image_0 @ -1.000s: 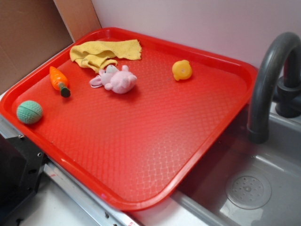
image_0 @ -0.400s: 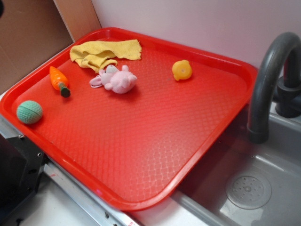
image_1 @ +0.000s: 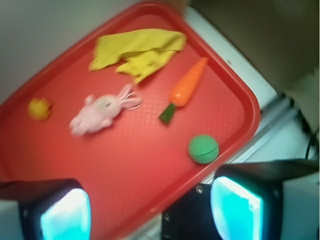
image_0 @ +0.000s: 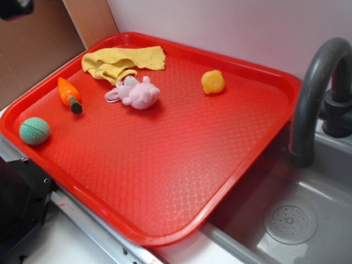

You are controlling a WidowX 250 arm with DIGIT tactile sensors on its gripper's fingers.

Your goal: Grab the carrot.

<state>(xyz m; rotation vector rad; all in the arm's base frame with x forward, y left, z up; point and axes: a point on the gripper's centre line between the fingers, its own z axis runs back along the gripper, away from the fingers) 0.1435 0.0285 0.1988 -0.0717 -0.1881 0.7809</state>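
On the red tray [image_0: 165,165], near its left edge, lies the carrot [image_0: 69,94], between the yellow cloth [image_0: 122,61] and the green ball [image_0: 34,130]. The pincer [image_1: 150,207] hangs spread and empty, well apart; the carrot's long axis slants away, green stub nearest it.

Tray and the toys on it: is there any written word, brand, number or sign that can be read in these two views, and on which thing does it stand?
None: no readable text in either view.
The red tray, carrot, green ball, pink bunny, yellow cloth, yellow toy and grey faucet show no lettering.
The wrist view is blurred; nothing resembling print appears there.
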